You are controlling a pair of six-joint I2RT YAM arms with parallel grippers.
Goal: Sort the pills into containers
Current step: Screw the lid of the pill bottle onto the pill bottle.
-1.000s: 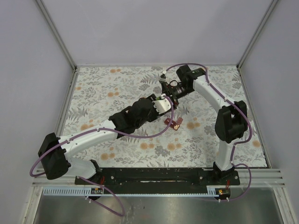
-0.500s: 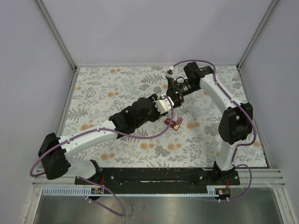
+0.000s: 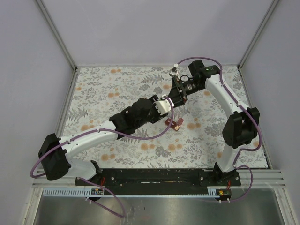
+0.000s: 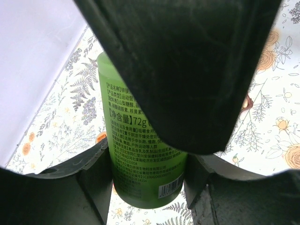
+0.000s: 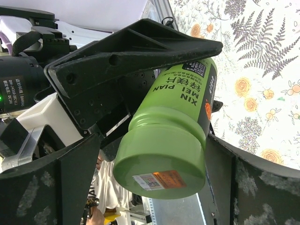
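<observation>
A green bottle with printed text stands between the pads of my left gripper, which is shut on its body. In the right wrist view the bottle's green cap sits between the fingers of my right gripper, which is open with a gap on the left side. In the top view the left gripper and right gripper meet above the middle of the cloth, and they hide the bottle. The dark-red pill box lies on the cloth just in front of them. Pale pills show in it.
A floral cloth covers the table between the white walls. The left arm stretches diagonally across the cloth's middle. The right arm arches along the right side.
The right gripper has opened around the bottle's cap. The right arm's wrist and elbow have swung back and to the right. The left arm has stayed still.
</observation>
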